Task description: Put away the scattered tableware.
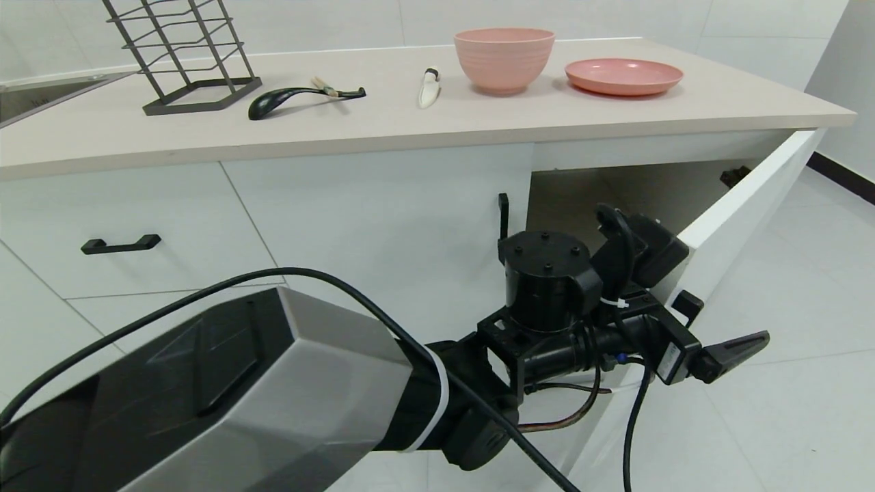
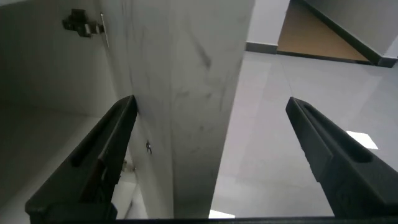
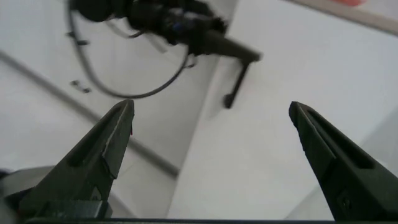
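Note:
On the counter (image 1: 410, 123) stand a pink bowl (image 1: 504, 58) and a pink plate (image 1: 623, 75). Left of them lie a white utensil (image 1: 429, 87), a black spoon (image 1: 273, 101) and chopsticks (image 1: 327, 86). Below the counter a white cabinet door (image 1: 745, 198) stands swung out. My left gripper (image 1: 707, 335) is open at that door's free edge. In the left wrist view the door (image 2: 186, 93) runs between the fingers of the left gripper (image 2: 211, 155). My right gripper (image 3: 211, 155) is open and holds nothing, low down facing the door (image 3: 280, 124) and the left gripper (image 3: 186, 28).
A black wire rack (image 1: 184, 55) stands at the counter's back left, beside a sink (image 1: 41, 92). The cabinet interior (image 1: 615, 191) is open behind the door. A drawer with a black handle (image 1: 120, 244) lies to the left. Pale floor tiles (image 1: 806, 383) spread to the right.

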Robot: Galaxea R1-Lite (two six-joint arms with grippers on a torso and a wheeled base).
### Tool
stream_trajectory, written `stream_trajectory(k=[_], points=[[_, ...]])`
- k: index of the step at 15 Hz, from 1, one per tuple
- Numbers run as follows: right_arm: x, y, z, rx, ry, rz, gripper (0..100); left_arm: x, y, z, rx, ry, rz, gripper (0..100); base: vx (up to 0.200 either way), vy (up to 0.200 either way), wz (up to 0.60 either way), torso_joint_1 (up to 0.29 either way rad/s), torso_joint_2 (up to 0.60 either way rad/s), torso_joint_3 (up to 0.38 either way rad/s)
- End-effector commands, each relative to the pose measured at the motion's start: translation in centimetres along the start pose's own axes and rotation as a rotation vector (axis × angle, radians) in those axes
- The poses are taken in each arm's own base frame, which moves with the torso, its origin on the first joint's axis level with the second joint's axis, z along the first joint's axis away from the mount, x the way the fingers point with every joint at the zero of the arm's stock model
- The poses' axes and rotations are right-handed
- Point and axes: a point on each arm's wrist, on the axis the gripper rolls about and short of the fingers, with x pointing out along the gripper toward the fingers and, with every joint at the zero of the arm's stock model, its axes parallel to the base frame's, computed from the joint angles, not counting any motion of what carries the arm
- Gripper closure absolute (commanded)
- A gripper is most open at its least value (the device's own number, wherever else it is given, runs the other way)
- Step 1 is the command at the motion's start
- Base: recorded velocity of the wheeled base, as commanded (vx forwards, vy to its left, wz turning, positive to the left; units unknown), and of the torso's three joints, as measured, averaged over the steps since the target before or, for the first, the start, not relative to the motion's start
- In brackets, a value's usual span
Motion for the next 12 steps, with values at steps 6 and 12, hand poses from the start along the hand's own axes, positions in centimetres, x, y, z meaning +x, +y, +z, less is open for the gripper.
stream_trajectory(k=[6, 12], points=[[-0.4, -0.1, 1.0, -0.027, -0.103, -0.073, 0, 1.1, -1.7, -2.1, -0.016, 0.029, -0.039, 0, 0.0, 0.0, 0.0, 0.0, 0.0, 0.0], [-0.5, -0.2, 1.7, -0.061, -0.166, -0.09, 0, 2.0, -4.2, -2.5, -0.018, 0.016, -0.094, 0, 0.0, 0.0, 0.0, 0.0, 0.0, 0.0]])
